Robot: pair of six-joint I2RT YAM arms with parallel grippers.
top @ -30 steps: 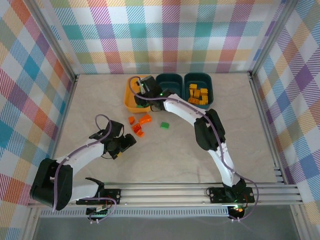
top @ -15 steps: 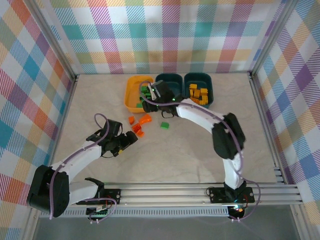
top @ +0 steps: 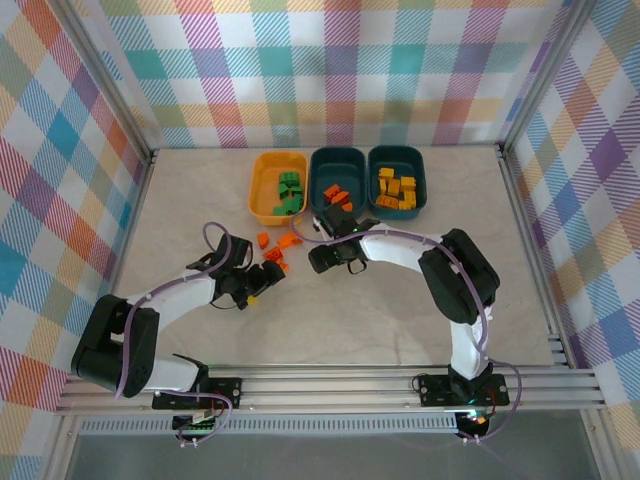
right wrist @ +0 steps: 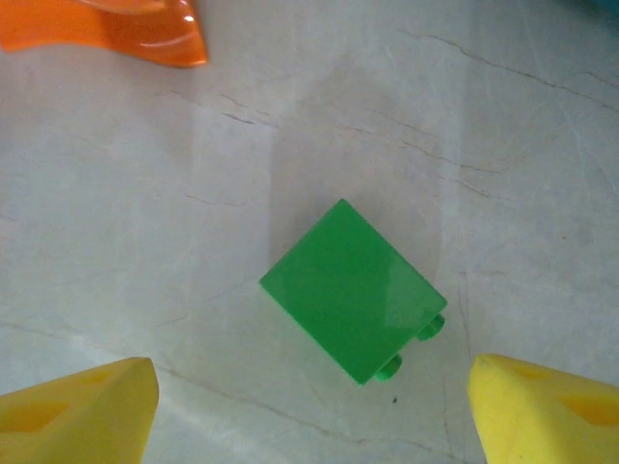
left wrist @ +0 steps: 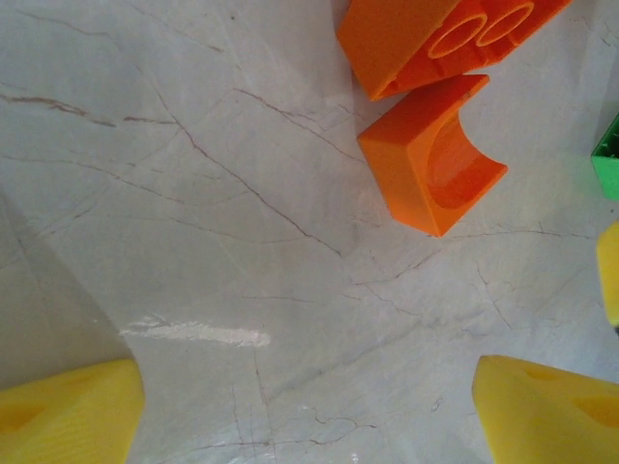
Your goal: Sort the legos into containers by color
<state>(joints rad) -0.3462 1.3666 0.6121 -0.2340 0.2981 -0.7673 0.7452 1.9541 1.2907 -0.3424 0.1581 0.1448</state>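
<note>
A pale, stone-look table is sitting inside a bright checked booth.

The table (top: 520, 290) is showing a cream top with thin brown veins wandering across it, and a short streak of glare (left wrist: 193, 333) is shining on it in the left wrist view. Checked cloth walls (top: 340, 70) in pink, teal, yellow and purple are standing around the back and both sides. Slanted metal posts (top: 110, 85) are rising at the two back corners, silver rails (top: 330, 380) are running along the near edge, and a side rail (top: 532, 250) is bordering the right.
</note>
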